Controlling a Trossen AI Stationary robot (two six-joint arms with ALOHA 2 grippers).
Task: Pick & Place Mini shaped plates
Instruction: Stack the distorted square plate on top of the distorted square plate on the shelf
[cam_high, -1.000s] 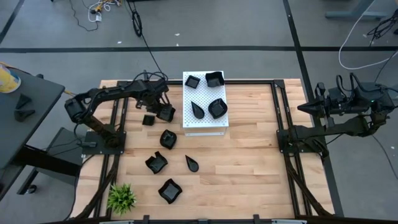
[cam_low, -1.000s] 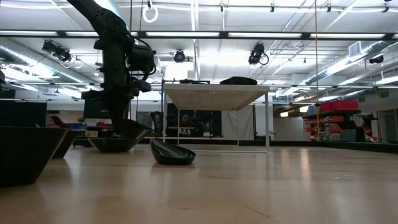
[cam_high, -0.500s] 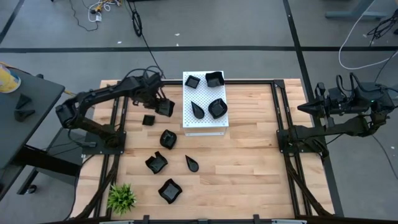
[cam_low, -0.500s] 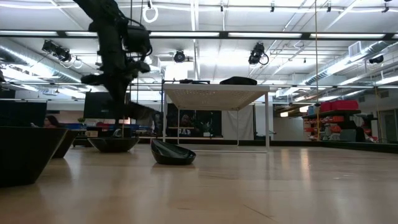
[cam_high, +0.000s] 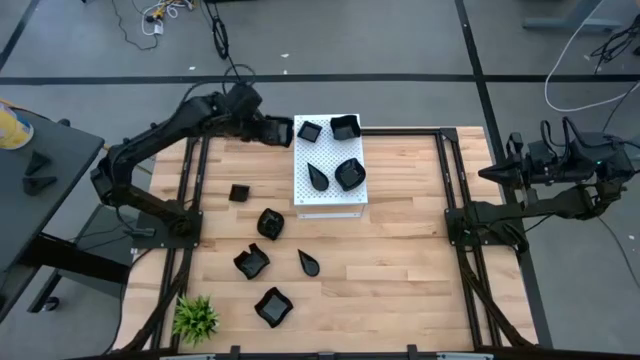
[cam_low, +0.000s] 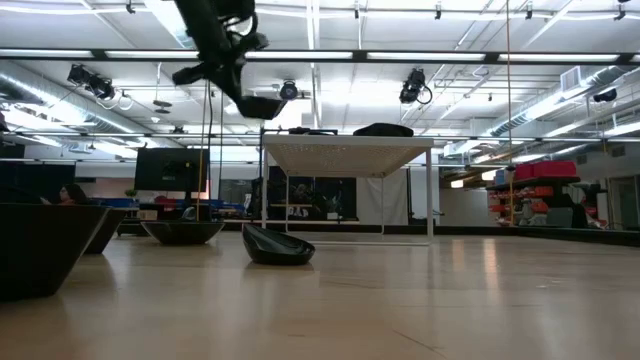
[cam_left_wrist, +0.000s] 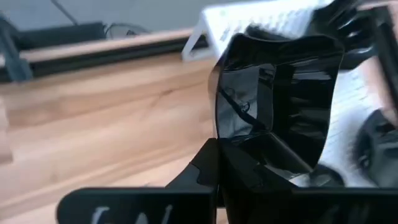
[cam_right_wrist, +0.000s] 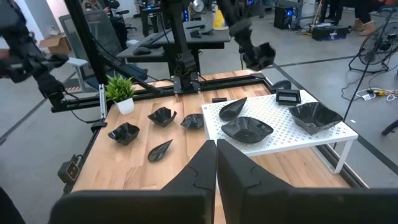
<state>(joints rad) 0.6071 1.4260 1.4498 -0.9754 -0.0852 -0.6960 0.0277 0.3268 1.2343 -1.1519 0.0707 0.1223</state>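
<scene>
My left gripper (cam_high: 266, 130) is high over the table's far left part, just left of the white perforated board (cam_high: 330, 196), shut on a small glossy black square plate (cam_left_wrist: 280, 99). In the low view this plate (cam_low: 262, 105) hangs in the air higher than the board's top. Several black mini plates sit on the board, among them a square one (cam_high: 309, 130) and a teardrop (cam_high: 317, 176). Several more lie on the wooden table, such as a small square (cam_high: 239, 192) and a teardrop (cam_high: 309, 264). My right gripper (cam_right_wrist: 216, 165) waits shut at the table's right side. My left gripper pinches the square plate by its rim (cam_left_wrist: 245, 152) between its two fingers. The fingers slant down from the table's left side. The plate is lifted clear of table and board and tilted, its hollow side facing back at the wrist.
A small green plant (cam_high: 195, 318) stands at the table's near left corner. Black frame rails (cam_high: 190, 190) run along the table's left and right sides. Bare wood lies between the board and the right rail (cam_high: 452, 200).
My left gripper has risen from the table with the square plate and gone toward the far edge, beside the board's far left corner. The plate is now lifted clear, well above the table. The gripper has tipped up to a less steep slant.
</scene>
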